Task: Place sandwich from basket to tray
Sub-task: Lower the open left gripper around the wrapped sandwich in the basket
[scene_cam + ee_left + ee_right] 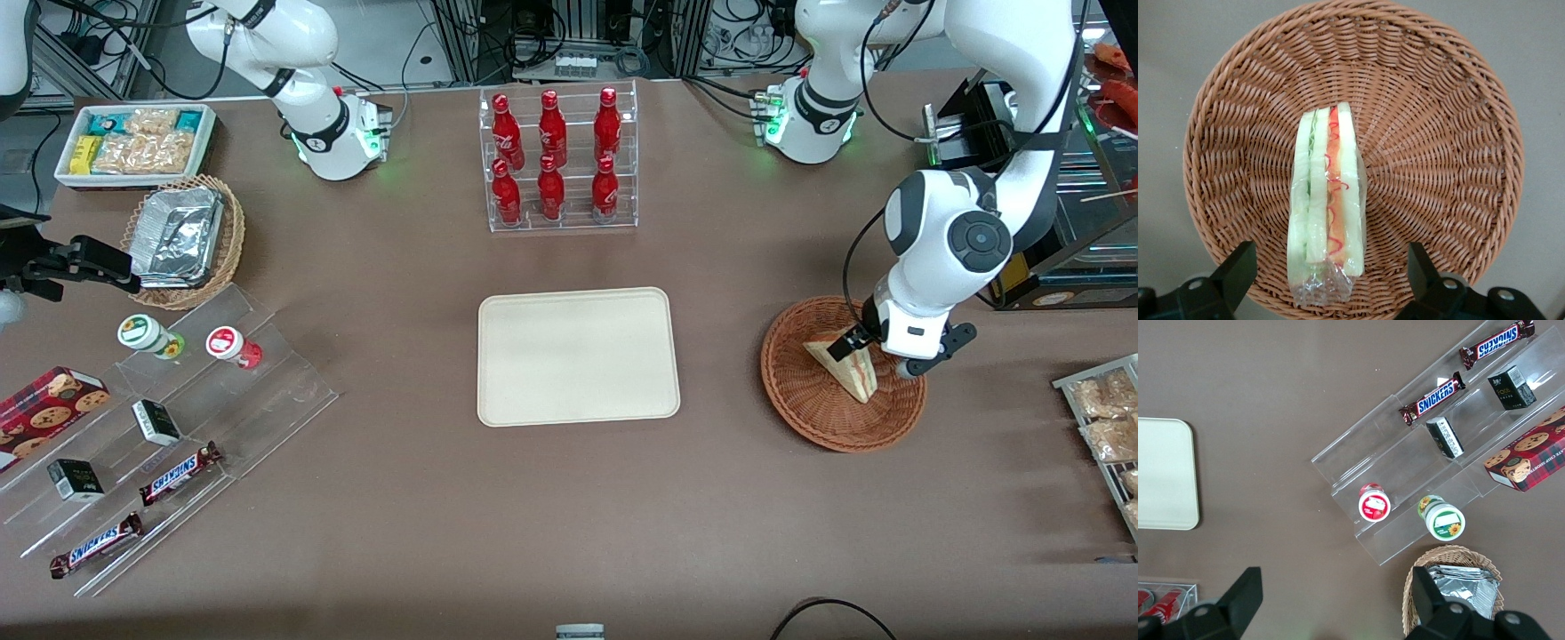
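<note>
The sandwich (849,369) (1328,200), a plastic-wrapped wedge of pale bread with red and green filling, stands on edge in the round reddish-brown wicker basket (800,418) (1438,133) toward the working arm's end of the table. My gripper (880,356) (1330,260) hangs over the basket, open. Its two fingers straddle the sandwich's wrapped end with a gap on each side, touching nothing. The cream rectangular tray (578,356) (1165,473) lies flat at the table's middle with nothing on it.
A clear rack of red bottles (560,160) stands farther from the camera than the tray. A wire rack of pastry packets (1107,418) sits beside the basket at the table's edge. Toward the parked arm's end stand a stepped clear stand of snacks (169,427) and a foil-filled basket (182,240).
</note>
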Controlling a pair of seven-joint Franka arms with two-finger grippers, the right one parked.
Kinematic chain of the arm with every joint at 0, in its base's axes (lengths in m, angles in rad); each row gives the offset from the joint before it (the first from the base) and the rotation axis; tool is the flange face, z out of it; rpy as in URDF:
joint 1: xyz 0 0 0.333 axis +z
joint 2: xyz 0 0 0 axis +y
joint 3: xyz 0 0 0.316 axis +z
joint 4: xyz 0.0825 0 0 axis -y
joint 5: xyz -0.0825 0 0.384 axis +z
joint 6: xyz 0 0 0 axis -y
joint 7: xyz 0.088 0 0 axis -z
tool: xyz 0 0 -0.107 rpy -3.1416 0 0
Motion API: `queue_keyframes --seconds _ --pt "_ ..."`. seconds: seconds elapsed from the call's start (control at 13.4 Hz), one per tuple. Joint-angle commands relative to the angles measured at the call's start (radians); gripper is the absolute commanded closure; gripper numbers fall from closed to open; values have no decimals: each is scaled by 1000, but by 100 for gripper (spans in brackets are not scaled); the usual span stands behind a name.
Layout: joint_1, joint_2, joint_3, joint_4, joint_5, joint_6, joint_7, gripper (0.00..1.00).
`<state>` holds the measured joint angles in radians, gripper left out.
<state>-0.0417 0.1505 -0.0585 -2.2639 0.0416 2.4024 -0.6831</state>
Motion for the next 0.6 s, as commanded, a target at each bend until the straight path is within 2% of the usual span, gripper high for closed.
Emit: queue_keyframes --seconds 0.0,0.52 --pt "-6 21 -1 -8 18 40 -35 0" --pt "-3 73 -1 -9 18 73 -38 0"
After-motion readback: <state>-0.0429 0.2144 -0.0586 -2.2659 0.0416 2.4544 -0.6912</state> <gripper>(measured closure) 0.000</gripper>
